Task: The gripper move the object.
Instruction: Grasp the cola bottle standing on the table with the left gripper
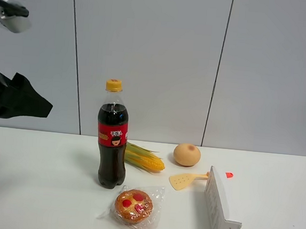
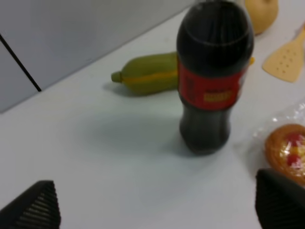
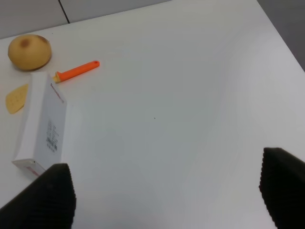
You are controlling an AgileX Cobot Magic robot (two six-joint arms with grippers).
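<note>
The object, a tall cola bottle with a yellow cap and red label, stands upright on the white table left of centre. In the left wrist view the bottle stands ahead of my left gripper, whose two black fingertips are wide apart and empty. In the high view my left gripper hangs in the air at the far left, well away from the bottle. My right gripper is open and empty over bare table; it does not show in the high view.
A corn cob lies just behind and right of the bottle. A wrapped round pastry lies in front of it. Further right are a round tan fruit, a yellow spatula and a white box.
</note>
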